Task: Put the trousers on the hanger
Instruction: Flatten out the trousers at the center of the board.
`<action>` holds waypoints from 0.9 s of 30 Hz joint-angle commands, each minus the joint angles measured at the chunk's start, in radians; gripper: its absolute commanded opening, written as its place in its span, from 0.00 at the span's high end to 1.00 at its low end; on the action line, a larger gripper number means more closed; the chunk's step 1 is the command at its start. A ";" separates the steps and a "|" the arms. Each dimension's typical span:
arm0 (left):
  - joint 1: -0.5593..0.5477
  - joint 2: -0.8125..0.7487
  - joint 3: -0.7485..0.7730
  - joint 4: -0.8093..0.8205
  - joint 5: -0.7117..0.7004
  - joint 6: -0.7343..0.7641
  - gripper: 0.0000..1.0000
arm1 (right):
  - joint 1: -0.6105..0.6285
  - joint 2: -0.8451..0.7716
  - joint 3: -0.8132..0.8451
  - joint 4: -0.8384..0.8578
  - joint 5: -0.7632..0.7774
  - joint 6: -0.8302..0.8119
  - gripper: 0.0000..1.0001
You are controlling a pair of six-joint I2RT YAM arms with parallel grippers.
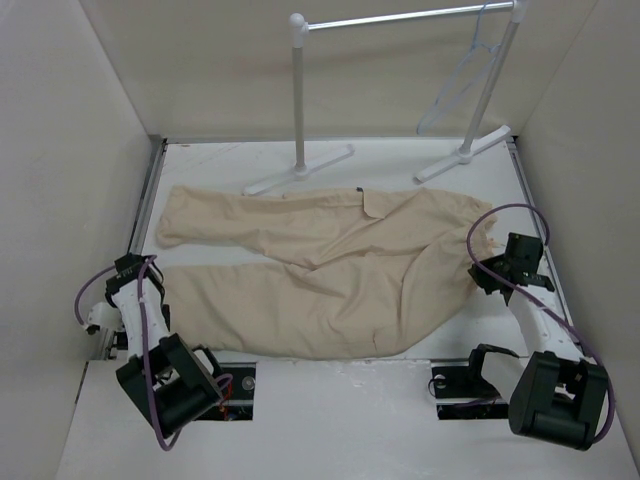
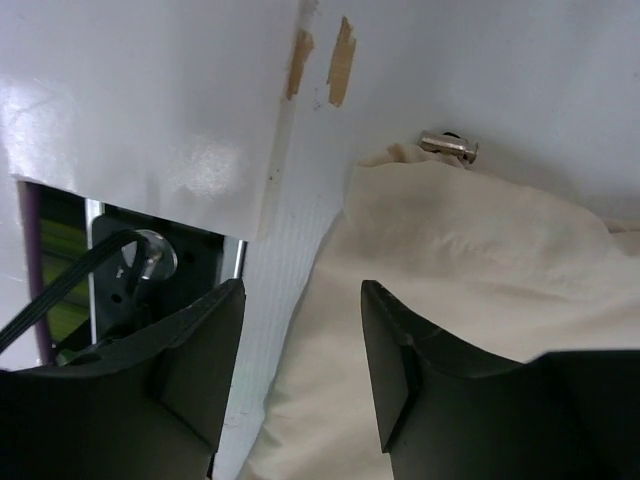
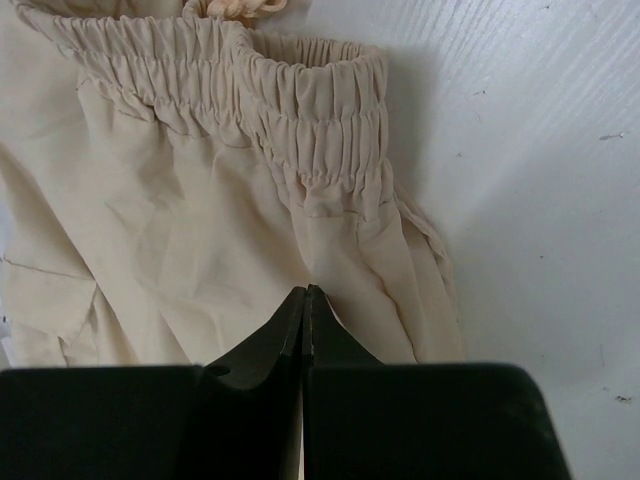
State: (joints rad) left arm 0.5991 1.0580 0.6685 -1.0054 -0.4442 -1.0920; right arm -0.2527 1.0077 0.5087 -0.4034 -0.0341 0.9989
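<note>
- Trousers [image 1: 330, 280] lie spread on the table [image 1: 400, 165], legs leftward, waistband rightward.
- Left gripper [image 2: 302, 300]: released, over a leg's edge.
- Right gripper [image 3: 305, 295]: clenched at the waistband, no cloth visibly pinched.
- Hanger [image 1: 455, 85] hangs well apart; judged pre-grasp, a firm waistband hold comes next.

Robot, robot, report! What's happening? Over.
Left gripper open, right gripper shut. Trousers flat on table. Hanger hanging on rack, far side.

You have soft, even light throughout. Glare sheens the white table [image 2: 150, 120] at ten o'clock in your left wrist view; the trousers [image 3: 200, 200] shadow faintly toward two o'clock in the right.
</note>
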 commanded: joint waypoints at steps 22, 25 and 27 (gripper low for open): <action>-0.055 -0.006 -0.043 0.412 0.177 0.059 0.99 | -0.159 -0.121 0.099 -0.066 -0.001 -0.011 0.96; -0.113 -0.036 0.122 0.340 0.122 0.084 1.00 | -0.159 -0.191 0.157 -0.156 0.031 -0.032 0.96; -0.147 -0.052 0.218 0.312 0.093 0.092 1.00 | -0.155 -0.221 0.203 -0.199 0.052 -0.037 0.97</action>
State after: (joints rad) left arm 0.4889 1.0565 0.7372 -0.6720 -0.2958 -1.0298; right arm -0.4110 0.8326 0.6170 -0.5320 -0.0303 0.9844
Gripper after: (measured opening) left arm 0.006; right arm 0.039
